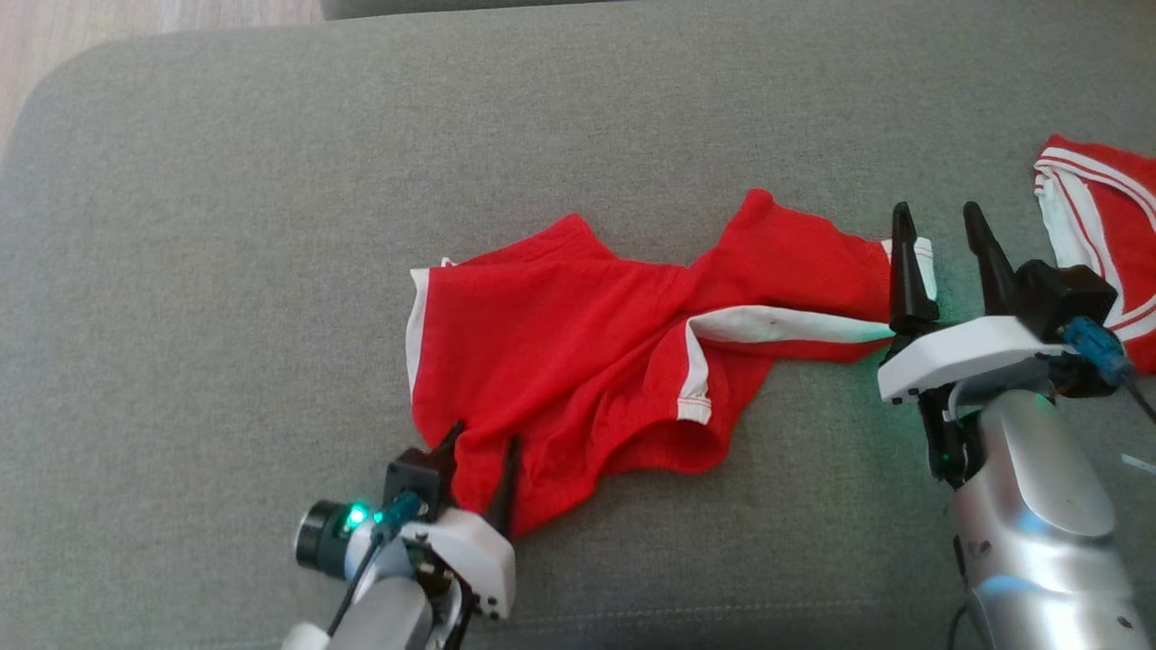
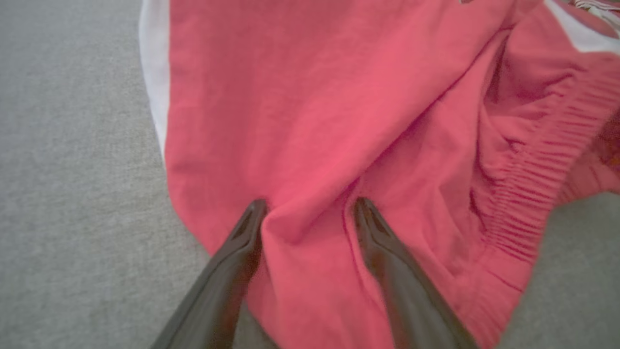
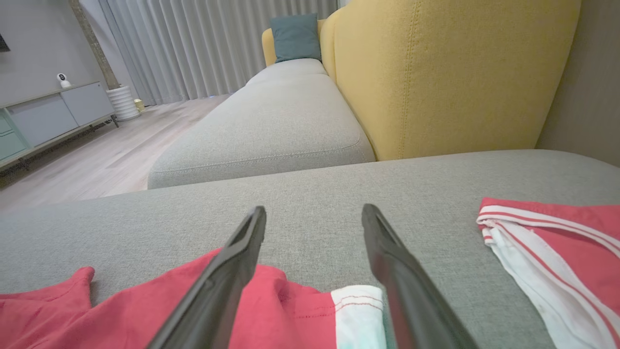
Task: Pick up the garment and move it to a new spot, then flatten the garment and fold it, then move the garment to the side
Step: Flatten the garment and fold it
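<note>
The garment [image 1: 578,343], red shorts with white trim, lies crumpled across the middle of the grey sofa seat [image 1: 226,271]. My left gripper [image 1: 488,433] is at its near-left hem, open, fingers pressed onto the cloth. In the left wrist view a ridge of the red garment [image 2: 315,97] bulges between the fingers of the left gripper [image 2: 310,201]. My right gripper [image 1: 936,209] stands open over the garment's right end, by its white cuff [image 1: 923,262]. In the right wrist view the right gripper [image 3: 314,208] has spread fingers, with the garment [image 3: 286,310] lying loose beneath them.
A second red and white striped garment [image 1: 1106,235] lies at the seat's right edge, close to my right wrist, also seen in the right wrist view [image 3: 557,242]. A yellow backrest [image 3: 450,72] rises behind. Wooden floor [image 1: 135,18] lies beyond the seat's far-left corner.
</note>
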Available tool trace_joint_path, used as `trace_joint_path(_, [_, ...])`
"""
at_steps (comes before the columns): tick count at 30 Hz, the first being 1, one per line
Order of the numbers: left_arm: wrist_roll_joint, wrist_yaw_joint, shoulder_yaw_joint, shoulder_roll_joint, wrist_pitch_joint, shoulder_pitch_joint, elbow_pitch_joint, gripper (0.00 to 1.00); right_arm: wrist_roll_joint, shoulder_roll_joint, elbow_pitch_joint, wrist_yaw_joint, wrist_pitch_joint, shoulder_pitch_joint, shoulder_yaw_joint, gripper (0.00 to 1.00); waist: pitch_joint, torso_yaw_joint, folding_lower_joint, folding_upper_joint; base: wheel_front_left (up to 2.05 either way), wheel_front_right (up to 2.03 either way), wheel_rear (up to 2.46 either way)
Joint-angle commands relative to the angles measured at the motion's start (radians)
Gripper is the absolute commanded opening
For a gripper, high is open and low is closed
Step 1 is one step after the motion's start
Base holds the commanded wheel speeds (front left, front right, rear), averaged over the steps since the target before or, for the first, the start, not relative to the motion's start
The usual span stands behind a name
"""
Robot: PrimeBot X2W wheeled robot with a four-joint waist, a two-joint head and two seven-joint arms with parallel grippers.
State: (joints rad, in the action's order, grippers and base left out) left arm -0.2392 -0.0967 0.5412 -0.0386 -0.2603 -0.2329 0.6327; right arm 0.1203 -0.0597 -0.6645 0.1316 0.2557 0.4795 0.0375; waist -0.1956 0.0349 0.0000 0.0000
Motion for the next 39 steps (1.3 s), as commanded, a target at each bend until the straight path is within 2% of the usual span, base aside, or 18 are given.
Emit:
trace_joint_path(1, [0.001,-0.01,-0.024,-0.012,-0.001,-0.038,0.014,0.1,0.012,0.009,0.034,-0.001,0.006,0.021,-0.029,1.0,-0.002,0.003,0.0,0.0,0.0,0.0,0.0])
trace_joint_path(2, [0.003,-0.011,-0.02,-0.012,-0.001,-0.047,0.034,0.0,0.017,0.009,0.035,-0.001,0.006,0.023,-0.035,1.0,-0.004,0.005,0.0,0.0,0.0,0.0,0.0])
trace_joint_path(8, [0.024,-0.003,-0.043,-0.031,-0.001,-0.131,0.059,0.0,0.043,0.009,0.054,-0.001,0.006,0.03,-0.058,1.0,-0.018,0.019,0.0,0.0,0.0,0.0,0.0])
trace_joint_path(15, [0.126,0.029,-0.046,-0.158,-0.001,-0.373,0.056,0.0,0.073,0.009,0.073,-0.001,0.006,0.034,-0.08,1.0,-0.039,0.041,0.0,0.0,0.0,0.0,0.0])
trace_joint_path(21, [0.195,0.076,-0.027,-0.254,-0.001,-0.593,0.139,0.0,0.121,0.009,0.093,-0.001,0.006,0.043,-0.127,1.0,-0.07,0.092,0.0,0.0,0.0,0.0,0.0])
trace_joint_path(26, [0.212,0.097,-0.021,-0.28,-0.001,-0.715,0.231,0.0,0.147,0.009,0.108,-0.001,0.006,0.054,-0.161,1.0,-0.101,0.132,0.0,0.0,0.0,0.0,0.0])
trace_joint_path(34, [0.214,0.069,-0.036,-0.307,-0.001,-0.817,0.304,0.0,0.168,0.009,0.122,-0.001,0.006,0.069,-0.194,1.0,-0.132,0.17,0.0,0.0,0.0,0.0,0.0])
trace_joint_path(35, [0.208,0.063,-0.042,-0.306,-0.001,-0.821,0.314,0.17,0.168,0.009,0.122,-0.001,0.006,0.069,-0.196,1.0,-0.132,0.172,0.0,0.0,0.0,0.0,0.0])
trace_joint_path(36, [0.2,0.059,-0.048,-0.303,-0.001,-0.822,0.32,0.52,0.169,0.009,0.123,-0.001,0.006,0.069,-0.199,1.0,-0.132,0.173,0.0,0.0,0.0,0.0,0.0])
trace_joint_path(37, [0.191,0.055,-0.055,-0.297,-0.001,-0.82,0.319,1.0,0.169,0.009,0.123,-0.001,0.006,0.069,-0.2,1.0,-0.133,0.174,0.0,0.0,0.0,0.0,0.0])
trace_joint_path(39, [0.165,0.041,-0.075,-0.28,-0.001,-0.802,0.31,1.0,0.169,0.009,0.124,-0.001,0.006,0.069,-0.199,1.0,-0.13,0.171,0.0,0.0,0.0,0.0,0.0])
